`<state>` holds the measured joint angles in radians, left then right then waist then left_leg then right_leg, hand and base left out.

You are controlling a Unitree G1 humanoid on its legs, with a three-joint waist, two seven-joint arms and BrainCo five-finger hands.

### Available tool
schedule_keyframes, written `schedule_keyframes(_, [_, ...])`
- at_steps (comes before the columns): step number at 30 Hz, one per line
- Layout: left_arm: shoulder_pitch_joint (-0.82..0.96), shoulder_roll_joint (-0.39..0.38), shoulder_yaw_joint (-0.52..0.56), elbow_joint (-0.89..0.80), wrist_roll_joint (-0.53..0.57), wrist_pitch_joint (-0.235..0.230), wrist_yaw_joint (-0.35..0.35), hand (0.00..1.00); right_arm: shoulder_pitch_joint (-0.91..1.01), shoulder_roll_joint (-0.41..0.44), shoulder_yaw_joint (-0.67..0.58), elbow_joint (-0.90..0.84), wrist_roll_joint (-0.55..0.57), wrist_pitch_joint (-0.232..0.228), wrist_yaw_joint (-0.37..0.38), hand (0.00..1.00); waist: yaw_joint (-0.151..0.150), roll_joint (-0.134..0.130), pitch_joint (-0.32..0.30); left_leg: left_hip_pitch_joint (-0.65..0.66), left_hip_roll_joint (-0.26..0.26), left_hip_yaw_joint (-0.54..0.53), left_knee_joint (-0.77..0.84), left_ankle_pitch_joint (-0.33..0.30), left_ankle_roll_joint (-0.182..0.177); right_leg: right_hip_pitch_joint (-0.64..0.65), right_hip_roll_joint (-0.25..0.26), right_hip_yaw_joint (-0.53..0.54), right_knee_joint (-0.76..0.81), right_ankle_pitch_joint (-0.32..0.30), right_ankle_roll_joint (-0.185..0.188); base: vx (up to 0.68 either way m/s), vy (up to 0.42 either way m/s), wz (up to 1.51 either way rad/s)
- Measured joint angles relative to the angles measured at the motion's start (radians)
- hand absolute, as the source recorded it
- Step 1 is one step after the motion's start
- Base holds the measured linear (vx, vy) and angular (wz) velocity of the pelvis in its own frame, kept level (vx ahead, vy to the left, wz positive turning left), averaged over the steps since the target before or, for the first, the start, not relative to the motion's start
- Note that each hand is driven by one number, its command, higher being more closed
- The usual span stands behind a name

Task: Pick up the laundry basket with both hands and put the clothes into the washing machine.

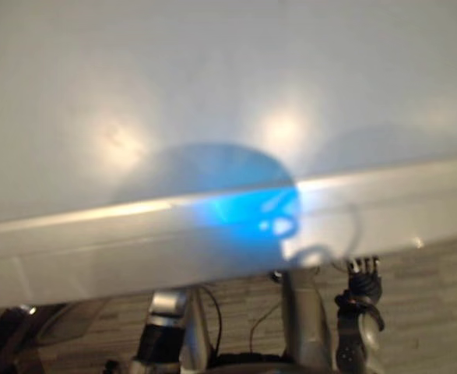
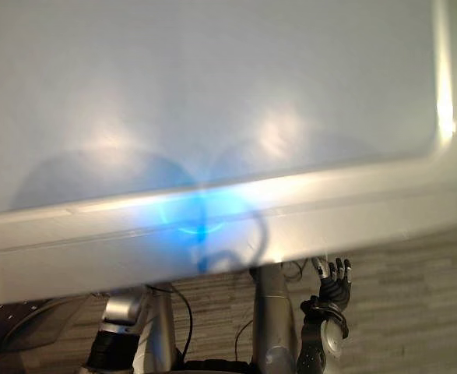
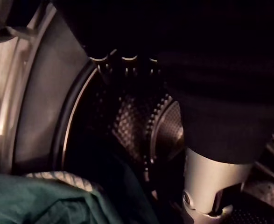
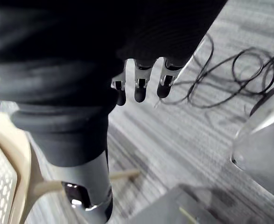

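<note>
Clothes (image 3: pixel 34 200) lie at the mouth of the drum (image 3: pixel 132 123) by our left hand (image 3: pixel 204 182) — it is not gripping them — while our right hand (image 4: pixel 139 88) hangs straight-fingered, empty, beside the basket (image 4: pixel 10 149), so we judge loading nearly done.

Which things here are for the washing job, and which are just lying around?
For the job: washing machine, green clothes, basket.
Just lying around: grey flat thing on the floor.

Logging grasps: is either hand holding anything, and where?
Right hand: open, nothing held. Left hand is at the washing machine drum beside green clothes; it is not gripping them.
</note>
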<state>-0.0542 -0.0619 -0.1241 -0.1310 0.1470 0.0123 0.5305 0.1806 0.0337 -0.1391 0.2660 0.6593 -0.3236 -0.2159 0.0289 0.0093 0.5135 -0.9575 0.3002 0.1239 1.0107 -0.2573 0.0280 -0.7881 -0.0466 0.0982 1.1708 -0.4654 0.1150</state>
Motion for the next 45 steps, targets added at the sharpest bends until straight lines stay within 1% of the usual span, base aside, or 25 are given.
schedule_keyframes(1, [0.01,-0.002,0.019,0.0,-0.001,0.0,-0.005,0.0,-0.003,-0.007,0.001,-0.007,-0.003,-0.004,0.002,0.0,0.014,0.002,0.001,0.0,0.001,-0.015,0.023,0.0,0.0,-0.045,-0.001,0.015,-0.016,-0.037,0.003,0.13,-0.148,-0.03])
schedule_keyframes(2, [0.022,-0.003,0.031,0.001,-0.005,-0.001,-0.005,0.0,-0.002,-0.019,0.0,-0.002,-0.003,-0.004,0.0,0.0,0.019,0.001,0.0,-0.004,0.005,-0.021,0.061,-0.002,-0.004,-0.041,-0.013,0.023,-0.121,-0.016,0.0,0.16,-0.22,-0.19])
schedule_keyframes(4, [0.055,-0.003,0.043,0.005,-0.016,-0.009,-0.012,0.0,-0.015,-0.053,0.001,0.034,-0.001,0.006,-0.011,0.0,0.019,0.038,-0.003,-0.037,0.03,-0.079,0.154,0.016,-0.025,-0.003,0.032,-0.01,-0.108,-0.049,-0.018,0.12,-0.165,-0.15])
schedule_keyframes(5, [0.06,-0.002,0.028,0.006,-0.019,-0.028,-0.032,0.0,-0.013,-0.061,-0.009,0.037,-0.001,0.003,-0.029,0.0,0.013,0.043,-0.014,-0.059,0.014,-0.088,0.173,-0.025,-0.066,0.006,0.039,-0.022,-0.093,-0.049,-0.018,0.13,-0.119,0.2])
schedule_keyframes(6, [0.044,0.001,0.007,0.01,-0.022,-0.04,-0.049,0.0,-0.008,-0.067,-0.026,0.038,-0.001,-0.004,-0.043,0.0,0.011,0.044,-0.015,-0.046,-0.022,-0.036,0.103,-0.016,-0.036,0.018,0.03,-0.041,-0.079,-0.05,-0.018,0.16,-0.132,0.35])
schedule_keyframes(7, [0.038,0.003,-0.003,0.026,-0.029,-0.046,-0.06,0.0,-0.009,-0.064,-0.028,0.047,-0.001,-0.003,-0.047,0.0,0.014,0.04,-0.014,-0.009,-0.031,-0.028,0.063,-0.026,0.009,0.034,0.028,-0.062,-0.069,-0.051,-0.017,0.17,-0.084,0.59])
schedule_keyframes(10, [0.034,0.002,-0.035,0.101,-0.058,-0.039,-0.101,0.0,0.0,-0.048,-0.027,0.071,-0.001,0.001,-0.046,0.0,0.014,0.024,-0.021,0.077,-0.038,-0.013,0.012,-0.023,0.0,0.109,0.003,-0.1,-0.037,-0.037,-0.014,0.2,-0.095,0.72])
schedule_keyframes(11, [0.031,0.001,-0.029,0.136,-0.079,-0.031,-0.116,0.0,-0.003,-0.033,-0.018,0.075,-0.002,0.003,-0.043,0.0,0.015,0.02,-0.023,0.118,-0.036,-0.019,-0.001,-0.023,0.0,0.09,-0.003,-0.102,0.034,0.002,-0.028,0.14,-0.126,0.33])
schedule_keyframes(12, [0.035,0.001,-0.015,0.156,-0.097,-0.023,-0.116,0.0,-0.013,-0.032,-0.009,0.086,-0.002,0.005,-0.042,0.0,0.015,0.014,-0.026,0.145,-0.033,-0.018,-0.007,-0.023,0.0,0.087,-0.012,-0.097,0.001,-0.036,-0.038,0.12,-0.131,0.15])
schedule_keyframes(13, [0.041,0.002,0.008,0.174,-0.101,-0.016,-0.116,0.0,-0.024,-0.036,-0.008,0.106,-0.002,0.006,-0.042,0.0,0.016,0.004,-0.032,0.166,-0.032,-0.014,-0.004,-0.023,-0.001,0.105,-0.036,-0.089,-0.121,-0.011,-0.036,0.09,-0.122,-0.05])
schedule_keyframes(14, [0.045,0.011,0.034,0.204,-0.121,-0.012,-0.117,0.0,-0.039,-0.054,-0.002,0.146,-0.003,0.013,-0.043,0.0,0.013,0.007,-0.035,0.192,-0.022,-0.024,-0.003,-0.023,-0.005,0.146,-0.025,-0.103,-0.168,-0.019,-0.046,0.07,-0.131,-0.05])
schedule_keyframes(16, [0.043,0.039,0.054,0.255,-0.157,0.014,-0.135,0.0,-0.036,-0.061,-0.004,0.21,-0.004,0.03,-0.047,0.0,0.012,0.003,-0.038,0.261,-0.023,-0.039,-0.074,0.001,-0.046,0.22,-0.013,-0.129,-0.225,-0.009,-0.054,0.08,-0.162,0.14])
schedule_keyframes(19, [0.076,0.09,0.053,0.3,-0.189,0.058,-0.162,0.0,-0.023,-0.048,-0.007,0.303,-0.037,0.06,-0.056,0.0,0.011,-0.05,-0.069,0.397,-0.033,-0.05,-0.235,0.039,-0.108,0.349,-0.008,-0.186,-0.336,0.015,-0.074,0.11,-0.152,0.38])
schedule_keyframes(22, [0.113,0.105,0.046,0.31,-0.197,0.078,-0.183,0.0,-0.026,-0.038,-0.005,0.353,-0.079,0.073,-0.054,0.0,0.013,-0.076,-0.085,0.468,-0.041,-0.081,-0.271,0.044,-0.116,0.436,-0.01,-0.235,-0.357,0.02,-0.082,0.09,-0.094,0.38])
schedule_keyframes(24, [0.133,0.106,0.042,0.31,-0.196,0.093,-0.187,0.0,-0.029,-0.04,-0.005,0.376,-0.084,0.08,-0.052,0.0,0.016,-0.079,-0.088,0.483,-0.036,-0.113,-0.22,0.053,-0.096,0.454,-0.007,-0.269,-0.279,0.046,-0.104,0.05,-0.105,0.23])
schedule_keyframes(25, [0.143,0.11,0.048,0.318,-0.196,0.099,-0.181,0.0,-0.038,-0.04,-0.004,0.388,-0.091,0.086,-0.051,0.0,0.017,-0.076,-0.092,0.492,-0.014,-0.132,-0.2,0.053,-0.088,0.39,-0.01,-0.26,-0.165,0.058,-0.149,-0.03,-0.143,0.15])
schedule_keyframes(26, [0.154,0.127,0.054,0.326,-0.196,0.101,-0.18,0.0,-0.044,-0.031,0.0,0.417,-0.091,0.091,-0.051,0.0,0.011,-0.094,-0.123,0.496,-0.033,-0.152,-0.203,0.043,-0.099,0.403,-0.013,-0.256,-0.334,0.052,-0.157,-0.02,-0.168,0.21])
schedule_keyframes(28, [0.169,0.115,0.053,0.33,-0.197,0.112,-0.182,0.0,-0.046,-0.041,0.002,0.448,-0.09,0.098,-0.046,0.0,0.019,-0.049,-0.148,0.494,0.019,-0.173,-0.105,-0.02,-0.094,0.45,0.021,-0.3,-0.371,0.045,-0.177,0.08,-0.08,0.09])
schedule_keyframes(29, [0.194,0.12,0.051,0.331,-0.196,0.115,-0.188,0.0,-0.042,-0.041,-0.001,0.456,-0.089,0.1,-0.046,0.0,0.016,-0.045,-0.175,0.511,0.037,-0.169,-0.089,-0.05,-0.079,0.463,0.031,-0.31,-0.371,0.044,-0.179,0.13,0.007,-0.02])
schedule_keyframes(31, [0.216,0.122,0.021,0.342,-0.196,0.132,-0.205,0.0,-0.021,-0.035,-0.008,0.454,-0.08,0.1,-0.045,0.0,0.014,-0.048,-0.211,0.539,0.033,-0.149,-0.137,-0.054,-0.111,0.487,0.025,-0.317,-0.399,0.046,-0.176,0.08,0.055,0.17])
schedule_keyframes(32, [0.222,0.124,-0.013,0.372,-0.195,0.133,-0.216,0.0,-0.001,-0.016,-0.022,0.455,-0.077,0.101,-0.044,0.0,0.007,-0.051,-0.255,0.559,0.028,-0.126,-0.222,-0.055,-0.18,0.497,0.016,-0.327,-0.453,0.066,-0.155,0.08,0.12,0.4])
schedule_keyframes(34, [0.227,0.127,-0.075,0.404,-0.192,0.134,-0.232,0.0,0.012,0.025,-0.055,0.48,-0.076,0.107,-0.041,0.0,0.004,-0.061,-0.3,0.61,0.008,-0.072,-0.379,-0.041,-0.192,0.535,0.004,-0.343,-0.586,0.139,-0.127,0.08,0.186,0.39])
schedule_keyframes(39, [0.237,0.161,-0.176,0.451,-0.175,0.134,-0.275,0.0,-0.004,0.019,-0.07,0.554,-0.083,0.118,-0.042,0.0,0.02,-0.062,-0.345,0.672,-0.031,-0.008,-0.516,0.035,-0.152,0.601,0.003,-0.299,-0.798,0.287,-0.081,0.01,0.184,-0.19])
schedule_keyframes(40, [0.237,0.168,-0.196,0.454,-0.173,0.134,-0.294,0.0,-0.02,0.019,-0.07,0.566,-0.09,0.131,-0.043,0.0,0.032,-0.063,-0.346,0.7,-0.038,0.023,-0.562,0.056,-0.138,0.62,0.004,-0.272,-0.864,0.348,-0.067,-0.06,0.151,-0.38])
schedule_keyframes(45, [0.238,0.168,-0.216,0.455,-0.173,0.142,-0.311,0.0,-0.048,0.031,-0.045,0.571,-0.116,0.136,-0.041,0.0,0.047,-0.066,-0.348,0.759,-0.049,0.097,-0.611,0.067,-0.124,0.642,-0.007,-0.253,-0.925,0.426,-0.041,-0.12,0.095,-0.35])
